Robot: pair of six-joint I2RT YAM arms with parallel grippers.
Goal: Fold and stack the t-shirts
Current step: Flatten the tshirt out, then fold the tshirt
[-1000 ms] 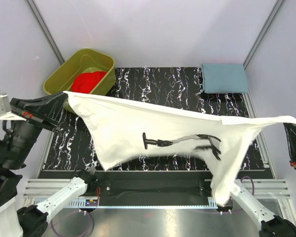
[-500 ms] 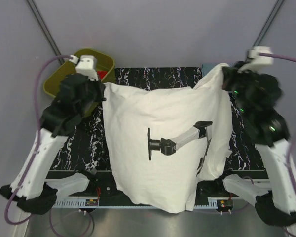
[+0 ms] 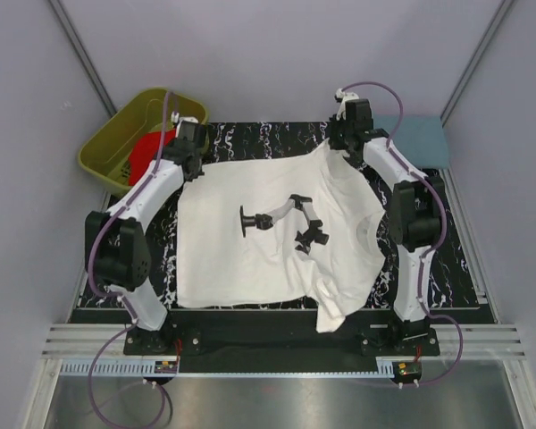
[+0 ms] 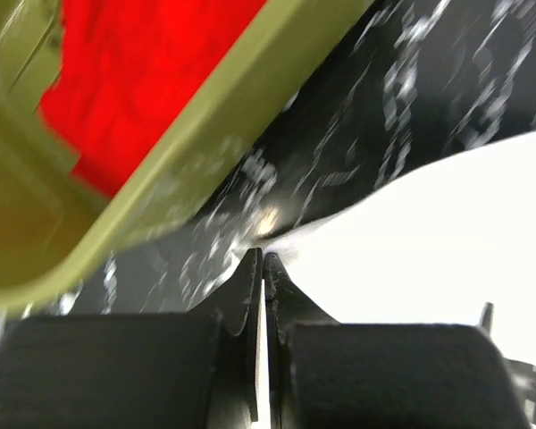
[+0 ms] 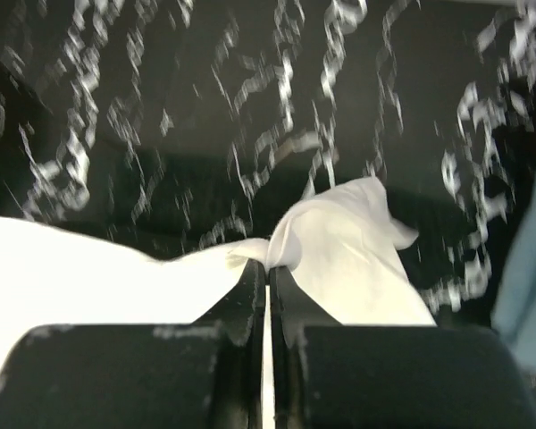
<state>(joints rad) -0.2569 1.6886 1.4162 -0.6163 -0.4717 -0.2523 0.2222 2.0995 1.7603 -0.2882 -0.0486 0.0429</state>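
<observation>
Left arm [image 3: 152,189] hides part of the red t-shirt [image 3: 141,154] in the tub [image 3: 114,134].

1 white t-shirt [image 3: 250,250]; 1 red t-shirt [image 3: 143,154], inside the 1 olive-green tub [image 3: 116,134]; 1 folded teal cloth [image 3: 424,134].

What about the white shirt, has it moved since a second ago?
Yes. The white shirt, held stretched in the air before, has dropped onto the black table, its top edge near the green tub.
</observation>
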